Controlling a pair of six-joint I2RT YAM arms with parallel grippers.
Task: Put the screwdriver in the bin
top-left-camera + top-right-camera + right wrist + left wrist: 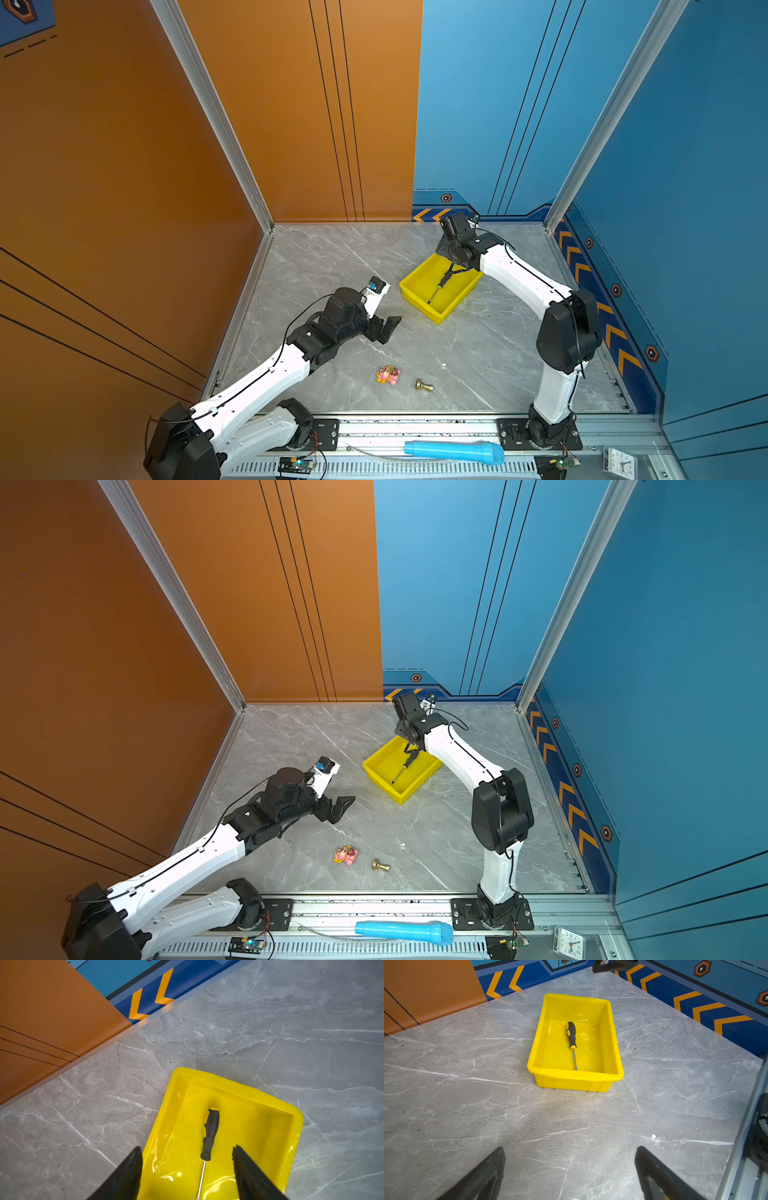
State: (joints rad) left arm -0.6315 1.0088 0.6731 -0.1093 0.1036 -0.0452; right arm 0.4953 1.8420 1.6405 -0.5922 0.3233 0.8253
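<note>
Two spread pincers, left pincer (570, 1148), right pincer (187, 1146) over screwdriver (211, 1136) in bin (298, 1116), shaft tip cut off.

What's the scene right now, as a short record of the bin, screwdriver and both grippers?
bin: bright yellow rectangular plastic tray, on the grey marble-look table
screwdriver: slim, black handle, yellow band, silver shaft; lying flat on the bin's floor
right gripper: open, over the screwdriver's handle, not gripping it
left gripper: open, empty, apart from the bin
task: looks done
</note>
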